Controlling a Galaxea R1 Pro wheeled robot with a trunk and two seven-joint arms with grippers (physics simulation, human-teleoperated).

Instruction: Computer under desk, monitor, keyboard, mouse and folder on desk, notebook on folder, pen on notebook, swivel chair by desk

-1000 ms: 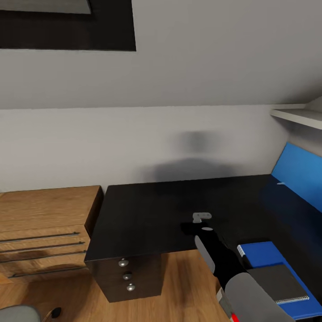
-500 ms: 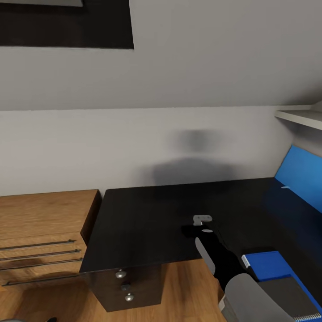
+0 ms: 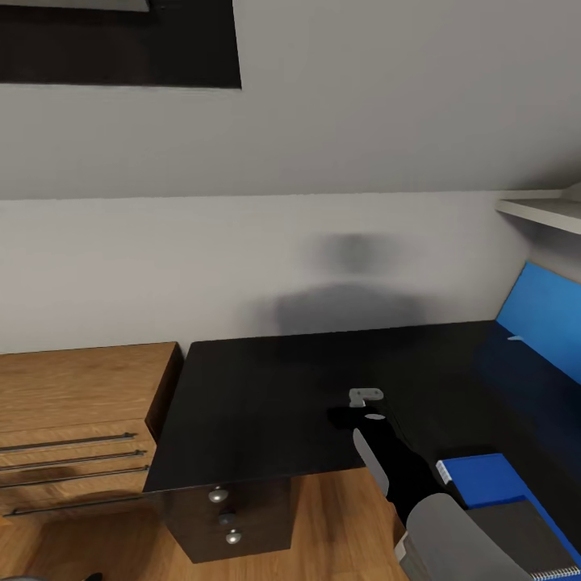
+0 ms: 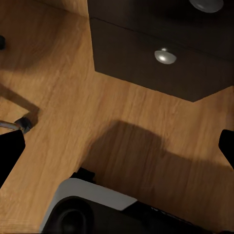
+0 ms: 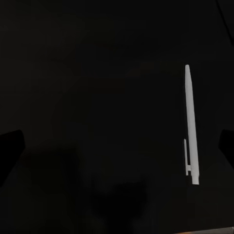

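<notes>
While the right arm is reaching out over the desk [image 3: 258, 387], its gripper [image 3: 365, 397] is hanging above the glossy black top, close to the front edge. The right wrist view is showing both dark fingertips far apart at the two sides of the picture, so the claw is spread wide and is holding nothing. Between those fingertips the pen [image 5: 191, 126] is lying flat on the black top, a thin silver-white stick with its clip toward one end, nearer to one finger than to the other and touching neither.

The folder [image 3: 484, 478] is lying on the desk near the front right corner, and the grey notebook [image 3: 528, 528] is resting on top of it, with its wire spine along the near edge. The grey forearm is covering part of both. A blue wall panel [image 3: 545, 311] is standing behind the right edge of the desk.

Under the left part of the top, the black drawer unit [image 3: 230, 520] is showing round silver knobs. A light-wood drawer chest [image 3: 77, 420] is standing just beside the left edge of the desk.

The left gripper [image 4: 117, 146] is pointing down at the wood floor [image 4: 122, 126] in front of the drawer unit; its fingertips are sitting at opposite sides of the wrist picture, so this claw is also spread and is gripping nothing.
</notes>
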